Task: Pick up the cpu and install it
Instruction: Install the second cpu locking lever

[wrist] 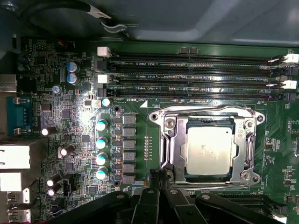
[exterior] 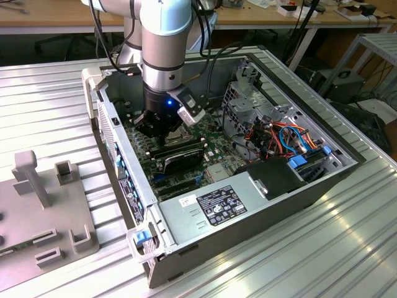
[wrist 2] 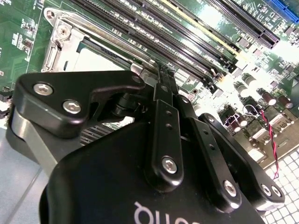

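The cpu (wrist: 209,151), a flat square chip with a silver-grey top, lies flat in the black socket with its metal frame (wrist: 168,140) on the green motherboard. In the first wrist view my gripper (wrist: 159,174) is shut with nothing between its fingers, its tips at the socket frame's edge beside the cpu. In the second wrist view the gripper (wrist 2: 162,71) has its black fingers (wrist 2: 164,112) pressed together just above the socket frame (wrist 2: 58,35). In the exterior view the gripper (exterior: 162,128) hangs low inside the open computer case (exterior: 322,180), over the board.
Empty long memory slots (wrist: 196,77) run along one side of the socket and a column of capacitors (wrist: 101,140) stands on another. A power supply (exterior: 217,205) and a drive cage with coloured cables (exterior: 279,136) fill the case. A grey fixture (exterior: 37,205) sits at the exterior view's left.
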Tool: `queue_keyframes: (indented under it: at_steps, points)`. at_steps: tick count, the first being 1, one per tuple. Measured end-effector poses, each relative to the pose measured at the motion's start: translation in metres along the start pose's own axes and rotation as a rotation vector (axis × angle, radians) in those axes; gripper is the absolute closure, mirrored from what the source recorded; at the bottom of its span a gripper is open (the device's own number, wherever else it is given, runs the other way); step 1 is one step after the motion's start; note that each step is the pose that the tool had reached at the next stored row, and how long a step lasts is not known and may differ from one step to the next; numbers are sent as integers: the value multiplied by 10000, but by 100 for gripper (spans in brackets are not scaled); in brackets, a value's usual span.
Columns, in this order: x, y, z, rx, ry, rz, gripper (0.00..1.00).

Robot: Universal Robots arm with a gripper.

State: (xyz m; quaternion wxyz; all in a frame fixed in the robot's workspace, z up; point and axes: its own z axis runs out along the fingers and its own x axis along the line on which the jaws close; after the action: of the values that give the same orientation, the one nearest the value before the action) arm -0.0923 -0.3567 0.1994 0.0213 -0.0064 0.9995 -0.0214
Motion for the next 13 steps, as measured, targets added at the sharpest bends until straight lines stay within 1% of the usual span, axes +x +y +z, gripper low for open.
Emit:
queue_keyframes:
  at_steps: [5,7,13]
  points:
    - [-3,1,-43,-11,-8,1,89]
    - [-3,-2,-63,-1,-2,0,89]
    - [-3,-2,-69,2,-1,0,89]
